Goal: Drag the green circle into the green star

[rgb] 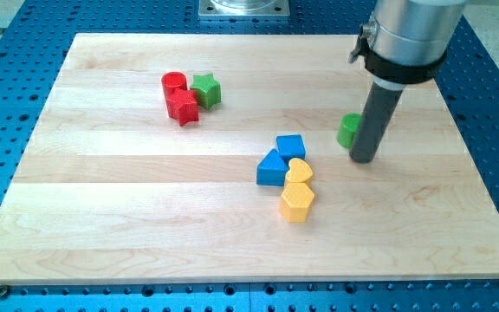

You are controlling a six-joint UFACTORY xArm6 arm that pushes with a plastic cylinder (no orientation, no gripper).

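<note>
The green circle (pixel 348 130) lies right of the board's middle, partly hidden behind my rod. My tip (pixel 363 159) rests on the board just right of and slightly below the green circle, touching or nearly touching it. The green star (pixel 205 89) sits at the upper left, about 165 px left of the circle, touching a red circle (pixel 174 84) and a red star (pixel 183 107).
A blue block (pixel 291 146) and a blue triangle-like block (pixel 272 169) sit in the middle, with a yellow heart (pixel 299 171) and a yellow hexagon (pixel 297 202) below them. The wooden board (pixel 102 217) lies on a blue perforated table.
</note>
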